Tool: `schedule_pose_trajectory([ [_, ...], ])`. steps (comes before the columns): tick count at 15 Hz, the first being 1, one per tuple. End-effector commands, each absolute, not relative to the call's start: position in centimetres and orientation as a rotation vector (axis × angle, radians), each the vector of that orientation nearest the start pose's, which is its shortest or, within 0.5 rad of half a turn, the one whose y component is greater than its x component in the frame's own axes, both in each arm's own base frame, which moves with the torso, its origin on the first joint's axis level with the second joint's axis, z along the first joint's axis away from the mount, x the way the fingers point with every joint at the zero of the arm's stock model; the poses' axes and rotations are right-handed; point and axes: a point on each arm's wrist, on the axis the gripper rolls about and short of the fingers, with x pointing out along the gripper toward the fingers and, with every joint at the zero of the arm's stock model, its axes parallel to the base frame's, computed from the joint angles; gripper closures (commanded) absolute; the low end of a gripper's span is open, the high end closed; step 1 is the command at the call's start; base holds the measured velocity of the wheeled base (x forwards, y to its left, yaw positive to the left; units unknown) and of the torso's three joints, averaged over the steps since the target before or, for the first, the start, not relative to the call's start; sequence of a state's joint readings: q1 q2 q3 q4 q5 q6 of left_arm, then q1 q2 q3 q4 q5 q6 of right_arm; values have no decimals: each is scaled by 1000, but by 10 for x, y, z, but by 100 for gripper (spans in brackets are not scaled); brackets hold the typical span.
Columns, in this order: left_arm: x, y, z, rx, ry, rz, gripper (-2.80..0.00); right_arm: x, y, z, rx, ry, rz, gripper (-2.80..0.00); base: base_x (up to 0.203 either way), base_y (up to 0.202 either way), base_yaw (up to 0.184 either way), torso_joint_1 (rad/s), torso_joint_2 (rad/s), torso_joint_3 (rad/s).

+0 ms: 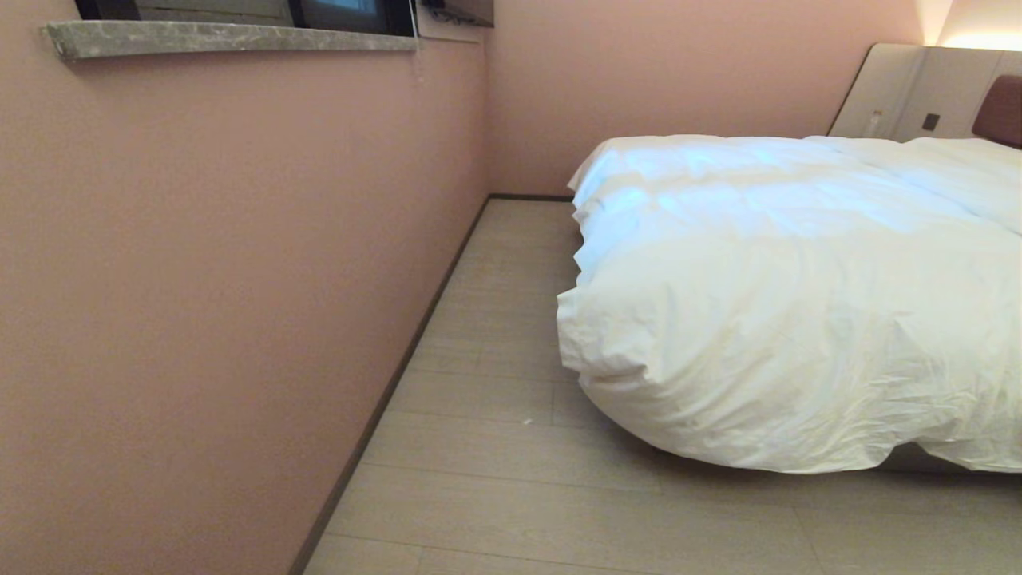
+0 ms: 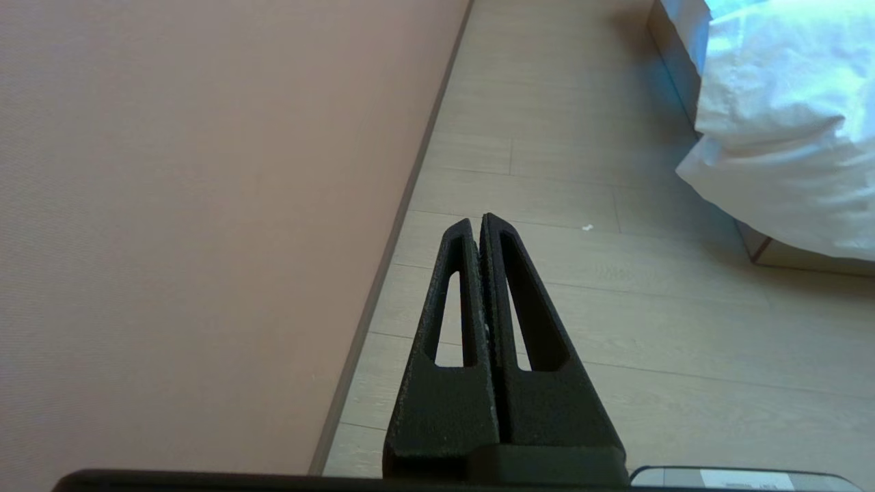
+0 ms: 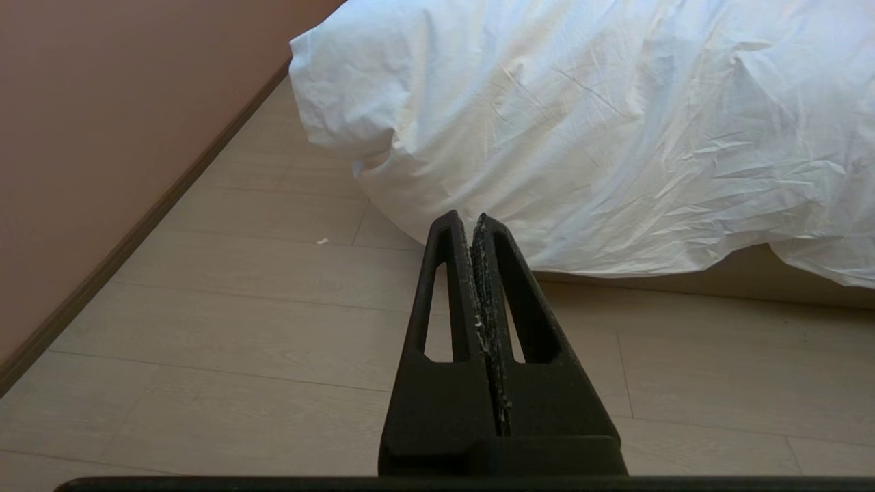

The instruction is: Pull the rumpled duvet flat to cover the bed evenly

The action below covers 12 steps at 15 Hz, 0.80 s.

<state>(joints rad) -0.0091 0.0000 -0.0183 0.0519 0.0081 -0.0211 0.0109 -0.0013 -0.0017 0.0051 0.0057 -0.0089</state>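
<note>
- While neither arm shows in the head view, the duvet (image 1: 798,303) lies heaped and creased over the bed (image 1: 918,457), filling the right side of that view.
- Its near edge bulges over the foot of the bed and hangs close to the floor (image 1: 495,479), with a strip of the tan base showing under it at the lower right.
- Along the bed's left side the duvet's edge runs in uneven folds beside the floor strip between bed and pink wall (image 1: 200,279).
- At the far right, part of the brown headboard (image 1: 1000,112) rises behind the duvet.
- Seen from its wrist camera, the left gripper (image 2: 480,220) hangs over bare floor near the wall's skirting, fingers pressed together and holding nothing; the duvet corner is well apart from it.
- Likewise the right gripper (image 3: 466,217) has its fingers closed and empty, pointing at the duvet's overhanging edge, short of the cloth.
- A small white speck (image 3: 320,240) lies on the floor.
</note>
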Motion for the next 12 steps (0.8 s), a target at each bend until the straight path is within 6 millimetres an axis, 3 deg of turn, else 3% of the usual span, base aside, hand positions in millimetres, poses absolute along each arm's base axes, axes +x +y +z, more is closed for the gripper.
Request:
schedule_pose_trajectory([
  [1, -24, 0, 75, -21, 34, 2, 0, -23, 0, 75, -9, 3, 17, 0, 0, 0, 0, 0, 0, 0],
  [12, -24, 0, 75, -21, 34, -1, 0, -23, 0, 75, -9, 3, 17, 0, 0, 0, 0, 0, 0, 0],
])
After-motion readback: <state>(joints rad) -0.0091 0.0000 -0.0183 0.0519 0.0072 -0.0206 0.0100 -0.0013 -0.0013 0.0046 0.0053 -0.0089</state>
